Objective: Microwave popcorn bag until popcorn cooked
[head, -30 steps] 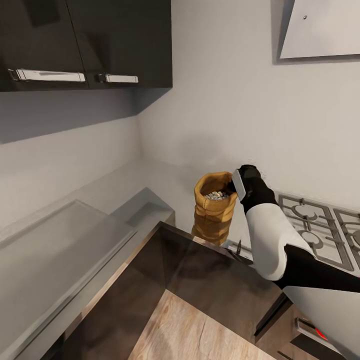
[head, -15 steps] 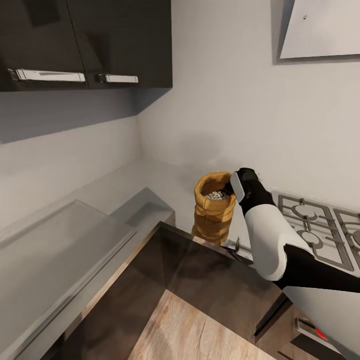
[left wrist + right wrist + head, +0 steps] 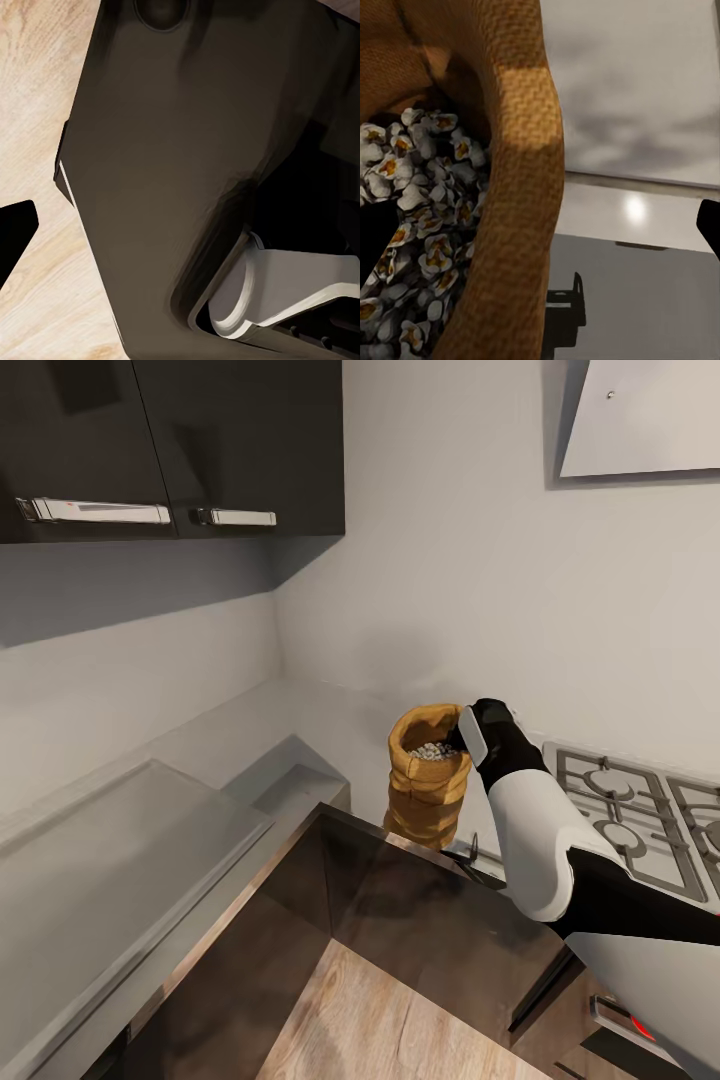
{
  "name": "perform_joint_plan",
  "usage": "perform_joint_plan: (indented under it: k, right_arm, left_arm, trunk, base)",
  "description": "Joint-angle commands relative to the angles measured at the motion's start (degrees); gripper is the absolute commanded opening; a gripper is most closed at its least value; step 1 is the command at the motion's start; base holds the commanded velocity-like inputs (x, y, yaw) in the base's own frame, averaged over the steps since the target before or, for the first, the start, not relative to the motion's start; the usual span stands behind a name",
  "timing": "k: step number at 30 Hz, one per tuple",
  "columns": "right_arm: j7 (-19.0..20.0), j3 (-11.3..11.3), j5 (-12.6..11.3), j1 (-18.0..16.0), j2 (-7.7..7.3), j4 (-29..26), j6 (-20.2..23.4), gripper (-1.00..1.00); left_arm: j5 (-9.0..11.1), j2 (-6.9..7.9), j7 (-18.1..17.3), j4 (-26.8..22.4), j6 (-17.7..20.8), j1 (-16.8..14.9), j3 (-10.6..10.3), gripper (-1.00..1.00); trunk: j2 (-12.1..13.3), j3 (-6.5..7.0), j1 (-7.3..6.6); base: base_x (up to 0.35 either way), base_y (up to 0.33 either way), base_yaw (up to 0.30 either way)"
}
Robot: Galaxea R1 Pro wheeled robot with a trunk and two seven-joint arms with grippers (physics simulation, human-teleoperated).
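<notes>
Your right gripper [image 3: 462, 738] straddles the rolled rim of the tall tan-brown cloth popcorn bag [image 3: 428, 774], one dark finger [image 3: 376, 244] inside over the heap of whitish popcorn [image 3: 432, 751], the other [image 3: 710, 225] outside. The fingers stand apart either side of the rim; you cannot tell whether they are pinching it. The bag stands upright on the grey brushed-steel countertop [image 3: 300, 725], beside the grey gas hob [image 3: 625, 815]. Your left gripper's state cannot be told.
</notes>
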Motion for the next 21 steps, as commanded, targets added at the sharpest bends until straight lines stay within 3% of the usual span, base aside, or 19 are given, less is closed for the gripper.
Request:
perform_joint_plan:
  k: [1, 2, 14, 21]
  right_arm:
    - [0.2, -0.36, 0.58, -0.05, 0.08, -0.08, 0.33, 1.0]
    - [0.2, -0.36, 0.57, -0.05, 0.08, -0.08, 0.35, -1.0]
    - [0.12, -0.3, 0.63, -0.05, 0.08, 0.67, 1.37, -1.0]
    - [0.2, -0.09, 0.76, -0.05, 0.08, -0.17, 6.11, -1.0]
  left_arm:
    - [0.24, -0.01, -0.02, -0.1, -0.07, 0.03, 0.08, 1.0]
    - [0.24, -0.01, -0.02, -0.1, -0.07, 0.03, 0.08, 1.0]
    - [0.24, -0.01, -0.02, -0.11, -0.07, 0.03, 0.07, 1.0]
    - [0.24, -0.01, -0.02, -0.1, -0.07, 0.03, 0.08, 1.0]
  trunk:
    - [-0.04, -0.05, 0.01]
    - [-0.04, -0.05, 0.01]
    - [-0.04, -0.05, 0.01]
    - [-0.04, -0.05, 0.01]
  base:
    - [0.0, 0.0, 0.0]
    - [0.0, 0.0, 0.0]
    - [0.0, 0.0, 0.0]
    - [0.0, 0.0, 0.0]
